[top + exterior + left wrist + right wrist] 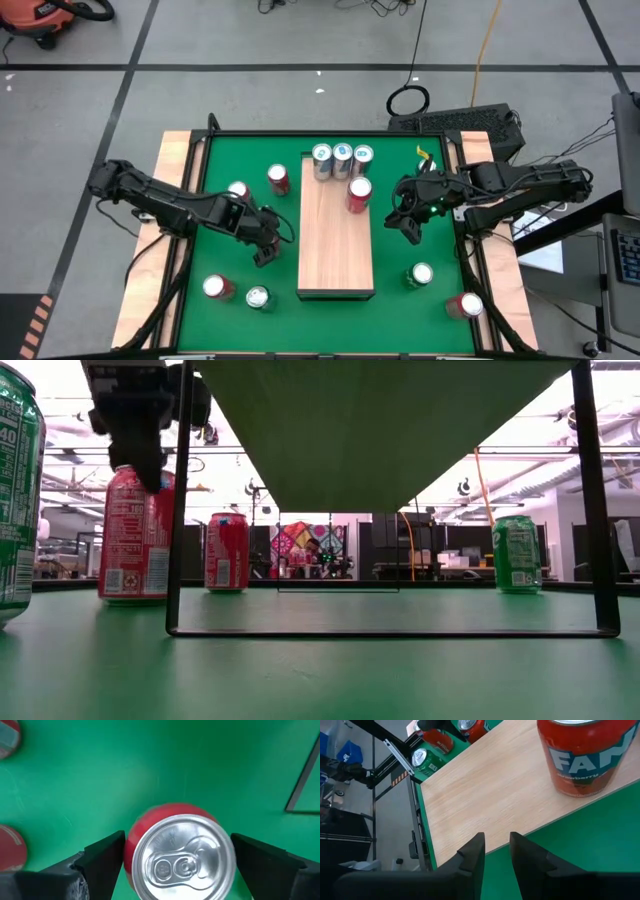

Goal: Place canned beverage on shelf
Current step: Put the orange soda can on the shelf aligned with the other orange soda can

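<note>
The shelf [335, 245] is a pale wooden board on a thin black frame, standing mid-table. On it stand three cans [343, 155] at its far end and a red can [359, 193] just nearer, also in the right wrist view [590, 755]. My left gripper [262, 243] is open, pointing down over a red can [177, 855] that stands upright on the green table left of the shelf. One finger [107, 855] stands on each side of the can's top. My right gripper [496, 847] hovers right of the shelf [408, 228], empty, its fingers a narrow gap apart.
Loose cans stand on the table: two red ones [278, 178] [238, 190] at the far left, a red [215, 288] and a green one [258, 297] at the near left, a green [421, 275] and a red one [468, 305] at the near right.
</note>
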